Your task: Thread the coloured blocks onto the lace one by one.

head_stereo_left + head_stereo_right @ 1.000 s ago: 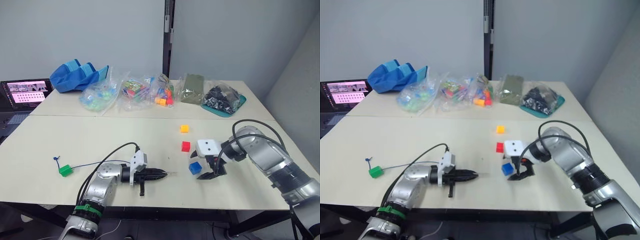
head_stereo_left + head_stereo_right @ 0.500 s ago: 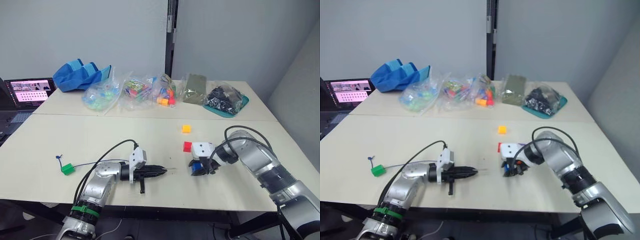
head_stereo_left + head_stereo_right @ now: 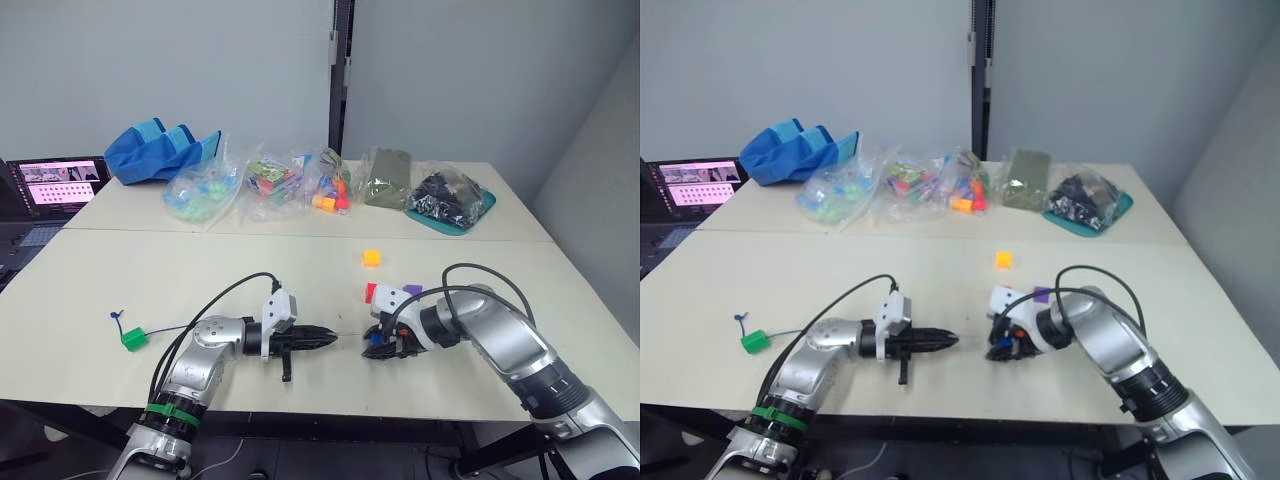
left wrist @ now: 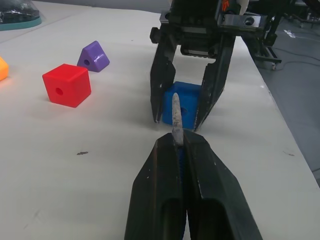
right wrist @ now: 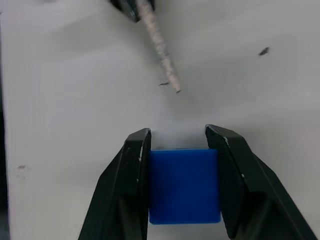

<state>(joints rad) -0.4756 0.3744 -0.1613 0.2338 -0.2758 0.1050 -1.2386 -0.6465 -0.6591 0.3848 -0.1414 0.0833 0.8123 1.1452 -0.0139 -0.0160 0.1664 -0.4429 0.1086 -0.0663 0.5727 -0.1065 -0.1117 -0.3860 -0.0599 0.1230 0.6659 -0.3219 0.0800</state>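
Left eye view: on the near half of the cream table (image 3: pixel 120 270), the left gripper (image 3: pixel 322 338) lies low over the top, its two black fingers pressed together on the stiff pale tip of the lace (image 3: pixel 170 328), which points at the blue block (image 3: pixel 376 342). The dark-blue cord runs back from the gripper, away from the blue block, to the green block (image 3: pixel 130 339), already strung on it near the knotted end. The right gripper (image 3: pixel 378 345) pinches the blue block between its fingers, just beyond the lace tip. The red block (image 3: pixel 370 292) sits just behind the blue block, the purple block (image 3: pixel 411 291) beside the red one, and the yellow-orange block (image 3: pixel 371 257) farther back still. Well behind the blue block, along the far side of the table, lie clear plastic bags of toy pieces (image 3: pixel 268 182), a blue cloth bag (image 3: pixel 160 150) and a teal tray (image 3: pixel 448 205). A laptop (image 3: pixel 55 182) stands off the table's far-left edge.

Right eye view: the same layout; the lace tip and the blue block stand close but apart.

Left wrist view: the closed fingers grip the pale tip, which sticks out toward the hole in the blue block's near face. The right gripper's fingers flank that block, which rests on the table. The red block and the purple block, here wedge-shaped, lie beside it, each with a hole.

Right wrist view: both fingers touch opposite sides of the blue block. The pale tip ends just short of it.
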